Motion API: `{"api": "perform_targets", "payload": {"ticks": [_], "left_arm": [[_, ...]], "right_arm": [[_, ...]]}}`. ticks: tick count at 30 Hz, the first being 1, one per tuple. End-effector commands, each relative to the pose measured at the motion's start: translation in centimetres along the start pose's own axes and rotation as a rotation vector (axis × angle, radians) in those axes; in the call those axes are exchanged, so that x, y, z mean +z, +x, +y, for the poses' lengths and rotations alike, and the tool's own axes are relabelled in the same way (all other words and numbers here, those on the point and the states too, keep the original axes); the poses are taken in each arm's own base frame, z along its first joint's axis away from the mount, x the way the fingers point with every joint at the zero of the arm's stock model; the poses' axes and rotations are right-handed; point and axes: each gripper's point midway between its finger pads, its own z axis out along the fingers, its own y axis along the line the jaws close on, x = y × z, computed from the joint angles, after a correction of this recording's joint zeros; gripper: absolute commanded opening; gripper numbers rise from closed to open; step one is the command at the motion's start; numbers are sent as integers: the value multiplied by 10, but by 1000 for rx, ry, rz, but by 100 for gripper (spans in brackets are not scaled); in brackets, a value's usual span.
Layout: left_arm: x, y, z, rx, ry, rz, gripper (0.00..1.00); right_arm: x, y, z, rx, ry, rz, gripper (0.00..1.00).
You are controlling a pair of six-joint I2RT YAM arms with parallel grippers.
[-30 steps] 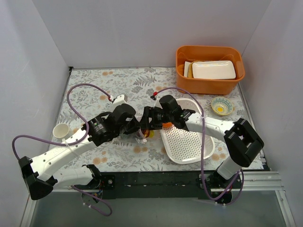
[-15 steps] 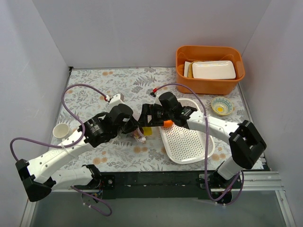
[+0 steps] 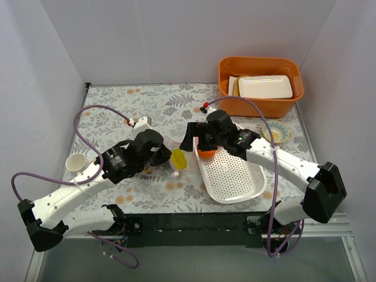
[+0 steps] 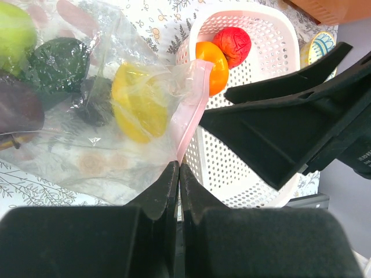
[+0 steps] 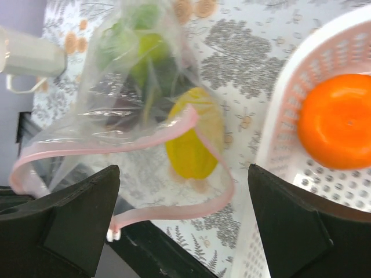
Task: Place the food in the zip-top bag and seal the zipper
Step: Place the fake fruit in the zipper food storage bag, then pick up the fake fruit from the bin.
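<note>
Top: floral surface (image 3: 117,111), white walls (image 3: 176,35), left arm (image 3: 76,188) and right arm (image 3: 282,161) both bent toward the middle. Left wrist: left pincer (image 4: 178,174) clenched on the pink zipper (image 4: 191,110); crinkly zip-top bag (image 4: 87,150) lies just left of the basket (image 4: 272,29), yellow fruit (image 4: 136,104) inside. Right wrist: right pincer (image 5: 184,174) spread wide, empty, orange (image 5: 339,119) in the basket.

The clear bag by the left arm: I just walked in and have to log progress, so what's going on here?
The left gripper is shut on the zip-top bag's pink zipper, holding its edge. The right gripper is open near the mouth, holding nothing. A yellow fruit sits just inside the mouth, with darker fruits deeper in. An orange and a red apple lie in the white basket, not yet bagged; the bag is unsealed.
</note>
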Motion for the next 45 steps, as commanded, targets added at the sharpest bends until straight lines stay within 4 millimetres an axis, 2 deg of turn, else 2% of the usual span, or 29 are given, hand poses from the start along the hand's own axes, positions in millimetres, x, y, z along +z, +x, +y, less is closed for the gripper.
{"api": "perform_targets", "payload": {"ticks": [1, 10, 16, 31, 39, 45], "left_arm": [[-7, -11, -2, -26, 14, -37, 1], [-2, -6, -2, -19, 10, -21, 1], [-1, -2, 1, -13, 1, -9, 1], [4, 3, 2, -4, -9, 13, 1], [4, 5, 3, -1, -10, 18, 1], [5, 7, 5, 1, -13, 22, 1]], "right_arm": [[-20, -15, -34, -16, 174, -65, 98], [-28, -5, -90, 63, 318, -5, 98], [-20, -5, -110, 110, 329, 29, 98], [23, -1, -130, 182, 261, 109, 98], [32, -8, -143, 209, 271, 98, 98], [37, 1, -152, 227, 285, 136, 95]]}}
